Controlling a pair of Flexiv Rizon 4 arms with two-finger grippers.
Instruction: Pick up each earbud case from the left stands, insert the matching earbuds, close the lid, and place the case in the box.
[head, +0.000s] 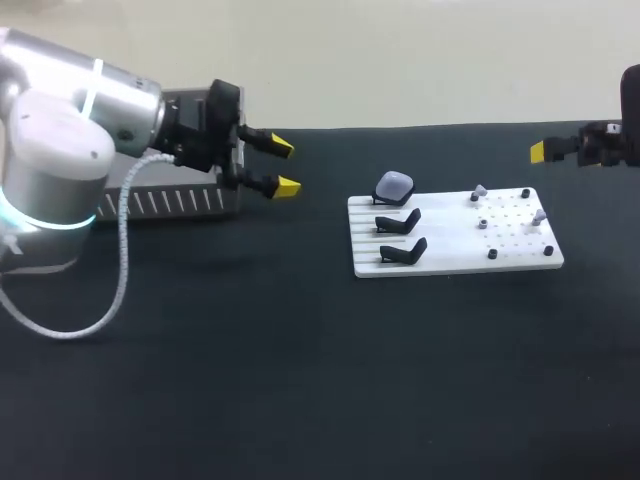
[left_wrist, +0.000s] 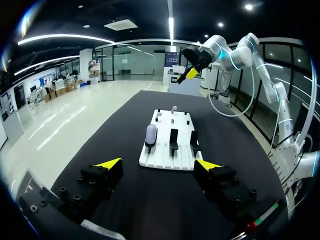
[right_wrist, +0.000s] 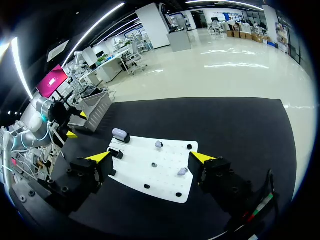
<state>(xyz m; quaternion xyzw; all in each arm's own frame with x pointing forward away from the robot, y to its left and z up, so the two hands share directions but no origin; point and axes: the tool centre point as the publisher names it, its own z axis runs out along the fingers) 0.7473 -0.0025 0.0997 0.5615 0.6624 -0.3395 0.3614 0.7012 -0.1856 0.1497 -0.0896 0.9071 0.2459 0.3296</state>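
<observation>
Our left arm (head: 90, 100) was silver and white with a teal ring and a white ribbed cable (head: 122, 250); our left gripper (head: 285, 167) and right gripper (right_wrist: 150, 157) were black, yellow-tipped

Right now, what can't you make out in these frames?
Box: head view, left arm covers most of it; inside unseen.
Earbuds on the white board: too small in every view to match.
Earbud case: lid seam too small to judge, all views.
Right end effector: head view shows only one yellow tip.
</observation>
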